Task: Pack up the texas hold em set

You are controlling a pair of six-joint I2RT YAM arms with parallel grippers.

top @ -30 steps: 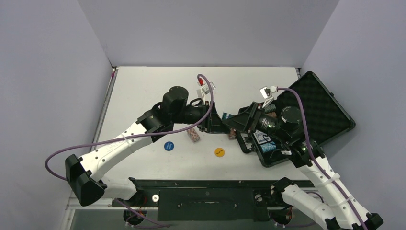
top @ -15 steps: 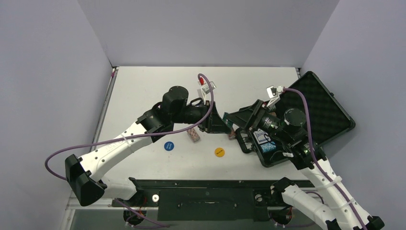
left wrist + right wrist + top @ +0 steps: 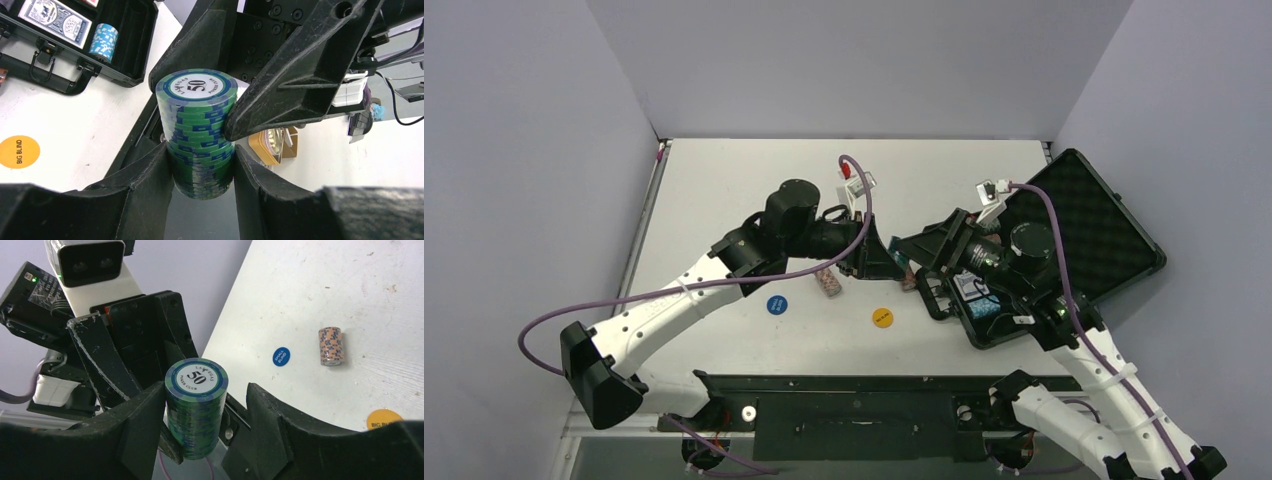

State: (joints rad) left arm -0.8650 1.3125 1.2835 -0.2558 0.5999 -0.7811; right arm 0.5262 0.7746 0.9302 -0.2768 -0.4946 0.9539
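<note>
A stack of green and blue "50" poker chips [image 3: 200, 130] is held in the air between both grippers. My left gripper [image 3: 202, 155] is shut on it, both fingers pressing its sides. My right gripper [image 3: 206, 389] is open around the same stack [image 3: 196, 405]: one finger touches it and the other stands apart. In the top view the left gripper [image 3: 879, 258] and the right gripper [image 3: 914, 255] meet nose to nose left of the open black case [image 3: 1114, 240]. The case [image 3: 130, 45] holds a card deck [image 3: 55, 20] and a light blue chip stack [image 3: 103, 42].
On the table lie a yellow "big blind" disc [image 3: 882, 317], a blue "small blind" disc [image 3: 776, 304] and a pink chip stack [image 3: 828, 283] on its side. They also show in the right wrist view: the disc [image 3: 281, 356] and the stack [image 3: 330, 346]. Grey walls stand around the table.
My right wrist has shifted and turned slightly at the meeting point. My left arm has stayed put with the green stack.
</note>
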